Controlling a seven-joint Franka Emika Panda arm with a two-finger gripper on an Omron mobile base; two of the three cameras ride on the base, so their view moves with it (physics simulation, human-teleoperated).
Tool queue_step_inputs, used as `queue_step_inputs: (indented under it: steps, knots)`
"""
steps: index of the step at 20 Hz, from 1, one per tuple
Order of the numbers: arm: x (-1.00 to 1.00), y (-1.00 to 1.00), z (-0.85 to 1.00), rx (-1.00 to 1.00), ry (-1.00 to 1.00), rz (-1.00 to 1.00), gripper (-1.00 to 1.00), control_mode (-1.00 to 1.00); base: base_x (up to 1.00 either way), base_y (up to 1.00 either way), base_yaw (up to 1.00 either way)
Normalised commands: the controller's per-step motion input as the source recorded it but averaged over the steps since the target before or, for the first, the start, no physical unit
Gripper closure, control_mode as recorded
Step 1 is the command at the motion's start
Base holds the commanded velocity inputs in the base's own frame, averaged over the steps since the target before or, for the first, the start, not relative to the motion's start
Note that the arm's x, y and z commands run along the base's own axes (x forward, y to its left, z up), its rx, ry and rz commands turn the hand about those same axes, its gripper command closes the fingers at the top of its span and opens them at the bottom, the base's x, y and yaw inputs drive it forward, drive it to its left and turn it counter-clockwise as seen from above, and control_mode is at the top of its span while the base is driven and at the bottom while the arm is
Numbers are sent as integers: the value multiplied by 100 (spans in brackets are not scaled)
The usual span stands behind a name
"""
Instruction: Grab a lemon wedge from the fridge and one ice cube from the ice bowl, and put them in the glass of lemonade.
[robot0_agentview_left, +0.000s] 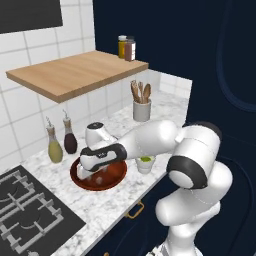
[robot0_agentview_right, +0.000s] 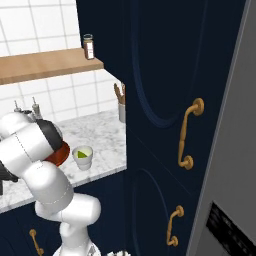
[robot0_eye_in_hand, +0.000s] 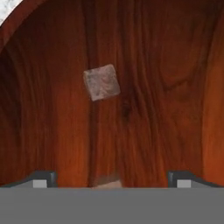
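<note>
— Where did the ice bowl (robot0_agentview_left: 116, 176) sit? 
— On the marble counter (robot0_agentview_left: 125, 192), right of the stovetop (robot0_agentview_left: 30, 207), with the glass of lemonade (robot0_agentview_left: 145, 163) just beside its right rim.

— And the gripper (robot0_eye_in_hand: 112, 178)? 
— Down inside the bowl, its fingers spread wide with nothing held between them.

— The ice? 
— One ice cube (robot0_eye_in_hand: 101, 82) lay on the wooden floor ahead of the fingertips, slightly left of centre, untouched. A second pale piece (robot0_eye_in_hand: 106, 180) showed low between the tips.
</note>
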Motion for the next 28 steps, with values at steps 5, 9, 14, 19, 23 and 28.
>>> queue_step_inputs:
  steps: [5, 9, 14, 19, 23, 28]
  knots:
    - [-1, 0, -55, 0, 5, 2, -100, -100, 0, 0, 0]
    - [4, 0, -30, 0, 0, 0, -100, -100, 0, 0, 0]
    - [-8, -1, -14, 0, 1, 0, -100, -100, 0, 0, 0]
    - [-9, 0, -10, 0, 0, 0, -100, -100, 0, 0, 0]
    - [-6, 0, -3, 0, 0, 0, -100, -100, 0, 0, 0]
    - [0, 0, -11, 0, 0, 0, 100, -100, 0, 0, 0]
